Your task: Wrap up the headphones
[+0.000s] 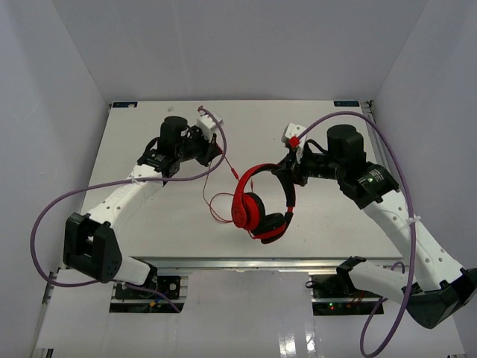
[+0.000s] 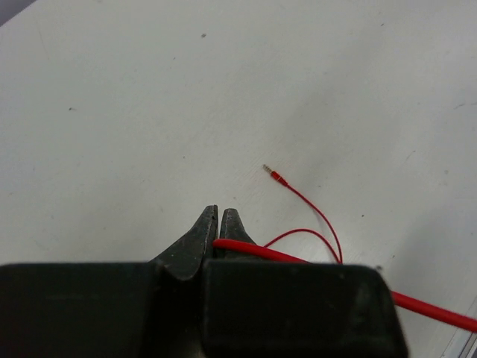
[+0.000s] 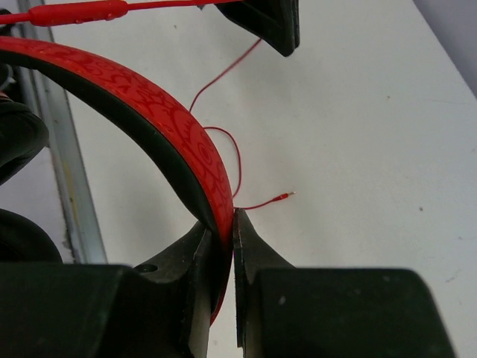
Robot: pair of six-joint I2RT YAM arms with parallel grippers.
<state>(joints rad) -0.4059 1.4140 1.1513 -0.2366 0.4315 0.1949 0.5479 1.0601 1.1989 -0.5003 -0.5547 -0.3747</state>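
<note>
Your R gripper (image 3: 225, 224) is pinched tight on the headphones (image 1: 257, 205) by the band, cups off to its left. L gripper (image 2: 218, 216) is closed on the thin cable (image 2: 253, 248), plug (image 2: 270, 171) ahead of its tips. Band's stiff; cable's limp, prob. slippy, so grip w/ tension.

Red headphones (image 1: 250, 209) with black pads hang tilted over mid-table, thin red cable (image 2: 250, 247) looping left.

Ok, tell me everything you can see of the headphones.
The headphones are red, over-ear, with black pads and a patterned red headband lined black. The right hand is shut on that headband, and the left hand pinches the thin red cable, whose plug end is free.
</note>
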